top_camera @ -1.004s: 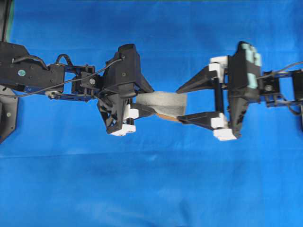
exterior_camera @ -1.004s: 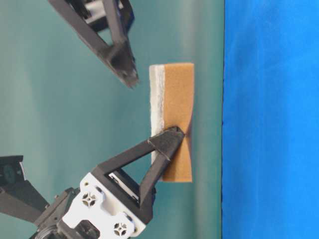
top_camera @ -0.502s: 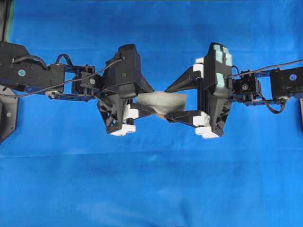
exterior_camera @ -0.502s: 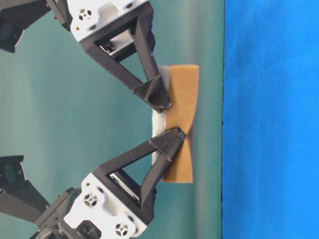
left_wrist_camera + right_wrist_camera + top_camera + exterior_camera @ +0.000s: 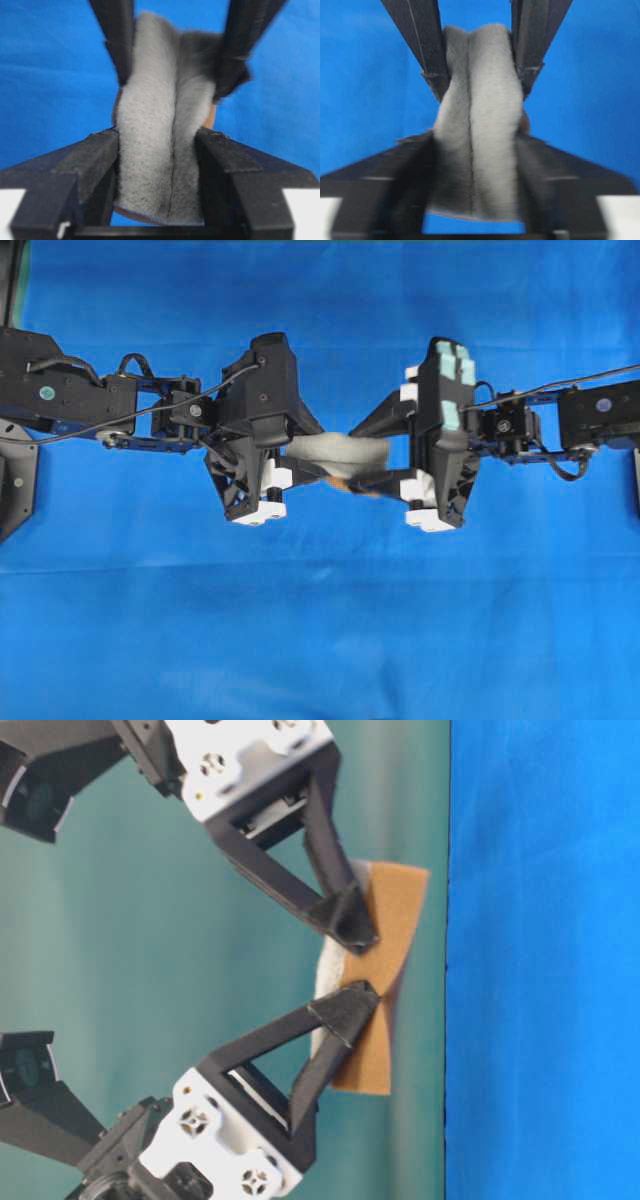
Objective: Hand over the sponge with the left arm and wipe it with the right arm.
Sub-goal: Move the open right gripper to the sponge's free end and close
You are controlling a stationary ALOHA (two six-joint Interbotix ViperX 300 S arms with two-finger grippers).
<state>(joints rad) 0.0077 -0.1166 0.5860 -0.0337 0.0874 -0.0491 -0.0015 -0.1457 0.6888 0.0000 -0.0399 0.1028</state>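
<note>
Now both arms are sharing the sponge (image 5: 340, 452) above the blue surface (image 5: 320, 640).
Left end effector (image 5: 318, 462) is gripping it at nine o'clock; right end effector (image 5: 362, 458), wide a second ago, is pinching it at three, so handover is nearly done.

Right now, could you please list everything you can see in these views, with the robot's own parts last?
sponge: one, grey-white speckled over orange-brown, held off the cloth between the two tools, buckled.
cloth: one, blue, covering the table.
backdrop: one, teal, behind the arms in the table-level view.
left arm: one, black, entering from the left.
left tool: one, black with white blocks, shut on the sponge.
right arm: one, black, entering from the right.
right tool: one, black with teal pads, fingers pressing the sponge's other end.
</note>
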